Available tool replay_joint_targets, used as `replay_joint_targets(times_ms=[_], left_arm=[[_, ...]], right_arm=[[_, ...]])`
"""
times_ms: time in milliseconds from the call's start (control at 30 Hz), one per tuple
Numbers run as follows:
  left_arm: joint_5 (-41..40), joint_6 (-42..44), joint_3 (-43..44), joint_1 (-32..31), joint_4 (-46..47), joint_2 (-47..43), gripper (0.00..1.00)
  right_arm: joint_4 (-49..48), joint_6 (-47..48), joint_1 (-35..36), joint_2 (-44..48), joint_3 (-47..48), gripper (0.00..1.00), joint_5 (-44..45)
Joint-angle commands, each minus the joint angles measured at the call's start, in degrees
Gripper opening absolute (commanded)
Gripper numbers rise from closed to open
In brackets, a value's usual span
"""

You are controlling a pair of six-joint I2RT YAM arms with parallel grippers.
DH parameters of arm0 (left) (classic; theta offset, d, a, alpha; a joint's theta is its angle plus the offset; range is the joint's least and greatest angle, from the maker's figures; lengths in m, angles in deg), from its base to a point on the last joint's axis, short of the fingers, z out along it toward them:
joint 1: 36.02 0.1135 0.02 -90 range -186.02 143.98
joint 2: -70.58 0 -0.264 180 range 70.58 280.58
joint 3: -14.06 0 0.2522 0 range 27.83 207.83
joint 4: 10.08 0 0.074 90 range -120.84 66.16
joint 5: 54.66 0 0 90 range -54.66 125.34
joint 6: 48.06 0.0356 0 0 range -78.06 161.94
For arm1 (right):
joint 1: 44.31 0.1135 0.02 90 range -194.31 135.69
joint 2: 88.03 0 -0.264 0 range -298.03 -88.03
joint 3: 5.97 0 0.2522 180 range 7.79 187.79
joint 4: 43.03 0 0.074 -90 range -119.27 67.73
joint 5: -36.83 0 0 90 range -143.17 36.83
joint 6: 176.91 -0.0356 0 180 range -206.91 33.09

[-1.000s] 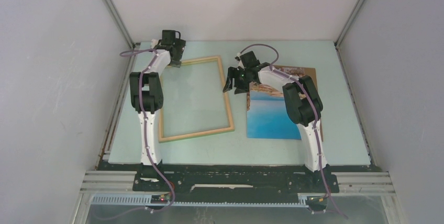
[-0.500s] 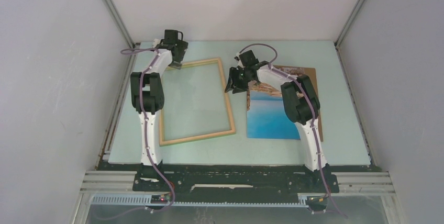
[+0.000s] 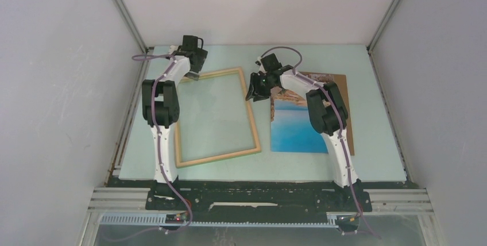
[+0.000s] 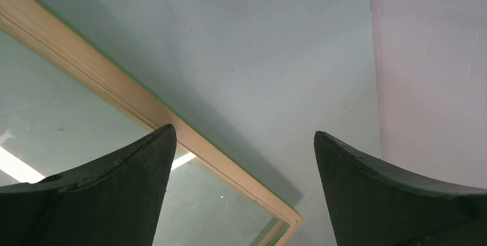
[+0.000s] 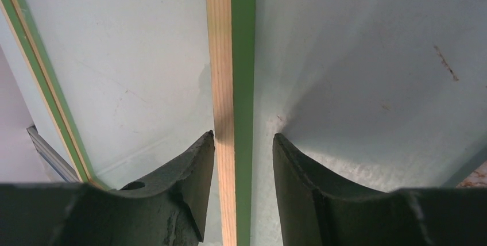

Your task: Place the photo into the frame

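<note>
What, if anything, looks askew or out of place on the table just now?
The frame lies rotated, its rails slanting against the edges of the table, while the photo beside it sits nearly square. Nothing looks spilled or damaged.

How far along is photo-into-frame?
Done: nothing seated. The photo lies flat on the brown board, right of the frame. In hand: the right claw straddles the frame's right rail, a finger each side; a firm grip isn't clear. The left claw hangs open by the frame's far-left corner, empty. Left: pick up the photo and set it inside the frame.
</note>
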Motion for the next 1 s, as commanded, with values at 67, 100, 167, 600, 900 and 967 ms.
replay_joint_targets(times_ms=[67,100,167,600,900,967], left_arm=[[1.0,7.0,-5.0,-0.8,5.9,-5.8,1.00],[1.8,7.5,-5.8,-0.8,7.8,-6.2,1.00],[3.1,7.8,-7.9,-0.8,11.3,-7.0,1.00],[4.9,3.9,-6.6,-1.6,8.8,-5.6,0.98],[5.4,20.7,-7.7,-2.7,18.7,-12.6,1.00],[8.2,26.7,-11.1,-2.3,24.5,-16.7,1.00]], right_arm=[[1.4,1.8,0.7,-1.9,3.7,0.47,-0.1],[1.5,1.9,0.7,-2.1,4.0,0.45,-0.1],[1.5,1.8,0.7,-2.5,4.6,0.36,-0.5],[3.5,2.1,0.8,-5.3,9.6,0.25,0.7],[8.3,4.5,0.7,-9.3,18.2,0.32,4.6],[11.3,5.2,0.1,-11.1,22.8,0.37,5.0]])
